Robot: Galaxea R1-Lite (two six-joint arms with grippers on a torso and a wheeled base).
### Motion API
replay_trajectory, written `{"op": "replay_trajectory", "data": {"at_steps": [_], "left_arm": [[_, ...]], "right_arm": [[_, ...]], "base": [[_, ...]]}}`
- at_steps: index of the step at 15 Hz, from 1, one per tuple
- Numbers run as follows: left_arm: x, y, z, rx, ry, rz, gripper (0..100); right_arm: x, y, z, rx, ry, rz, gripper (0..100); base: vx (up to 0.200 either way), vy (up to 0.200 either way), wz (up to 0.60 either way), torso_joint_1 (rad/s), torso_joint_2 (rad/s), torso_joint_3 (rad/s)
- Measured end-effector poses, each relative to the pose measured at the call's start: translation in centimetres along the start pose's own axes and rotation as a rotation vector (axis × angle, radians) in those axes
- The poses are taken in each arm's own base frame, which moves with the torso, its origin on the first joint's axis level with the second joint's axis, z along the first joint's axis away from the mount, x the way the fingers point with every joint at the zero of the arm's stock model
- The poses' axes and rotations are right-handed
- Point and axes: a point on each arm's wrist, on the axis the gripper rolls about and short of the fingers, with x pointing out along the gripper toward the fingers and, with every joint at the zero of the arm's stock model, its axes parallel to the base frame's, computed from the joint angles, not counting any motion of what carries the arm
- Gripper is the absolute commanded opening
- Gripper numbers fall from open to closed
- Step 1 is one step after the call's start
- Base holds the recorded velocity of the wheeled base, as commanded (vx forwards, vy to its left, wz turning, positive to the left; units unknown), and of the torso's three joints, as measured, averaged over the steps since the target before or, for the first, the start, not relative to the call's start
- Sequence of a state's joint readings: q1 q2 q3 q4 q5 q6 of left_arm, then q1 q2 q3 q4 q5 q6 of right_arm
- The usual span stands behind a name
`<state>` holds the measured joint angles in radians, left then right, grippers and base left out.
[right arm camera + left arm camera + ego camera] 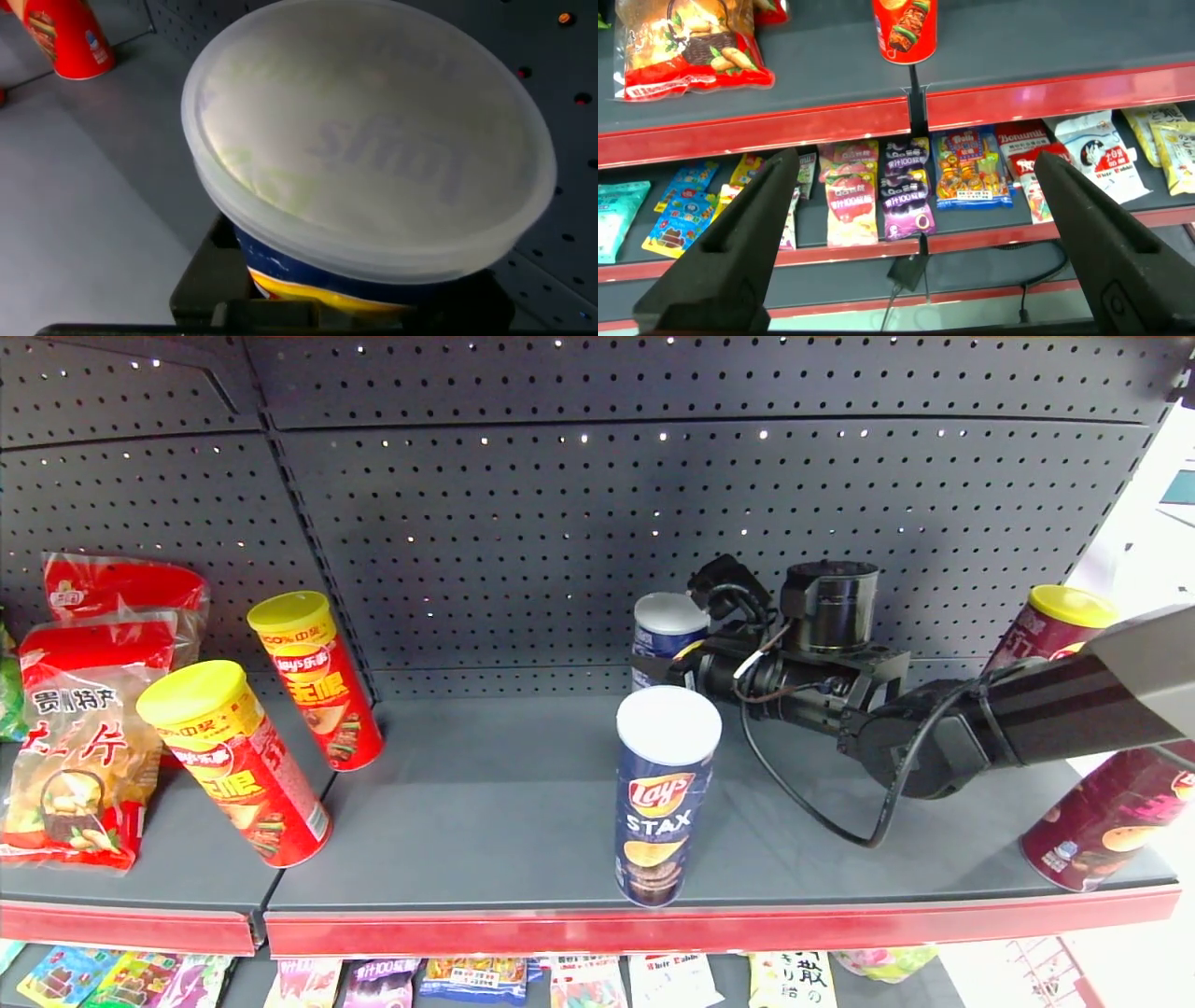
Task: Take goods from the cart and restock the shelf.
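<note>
The right gripper (670,665), its fingers (649,665) clamped on the can (667,616) at the back of the shelf (467,803) behind the front can (665,793), should seat it flat and upright before letting go.

Red snack bags (79,747), two yellow-lidded red cans (233,761), maroon cans (1102,817) at right, small packets (906,191) below

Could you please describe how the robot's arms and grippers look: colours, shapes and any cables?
The right arm is a dark grey boxy link with a rounded black joint; a thin black cable loops beneath. The right gripper is black. The left gripper has two black wedge-shaped fingers.
</note>
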<state>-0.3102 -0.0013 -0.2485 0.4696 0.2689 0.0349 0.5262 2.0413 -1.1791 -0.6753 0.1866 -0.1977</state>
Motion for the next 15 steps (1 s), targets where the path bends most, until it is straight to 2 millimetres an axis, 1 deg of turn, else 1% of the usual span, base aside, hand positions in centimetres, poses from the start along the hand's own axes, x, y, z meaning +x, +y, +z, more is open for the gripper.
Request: {"op": "replay_trajectory", "data": {"at_steps": [13,14,15], "left_arm": [[0.00,0.00,0.00,0.002,0.000,-0.001,100],[0.00,0.00,0.00,0.002,0.000,-0.001,100],[0.00,0.00,0.00,0.002,0.000,-0.001,100]], "right_arm": [[0.11,-0.15,0.58,0.011,-0.022,-0.019,0],[0.10,-0.06,0.44,0.012,-0.017,-0.016,100],[0.07,-0.02,0.27,0.013,-0.012,-0.016,100]], "base": [[0.000,0.000,0.00,0.000,0.00,0.000],[0.000,0.000,0.00,0.000,0.00,0.000],[0.000,0.000,0.00,0.000,0.00,0.000]]}}
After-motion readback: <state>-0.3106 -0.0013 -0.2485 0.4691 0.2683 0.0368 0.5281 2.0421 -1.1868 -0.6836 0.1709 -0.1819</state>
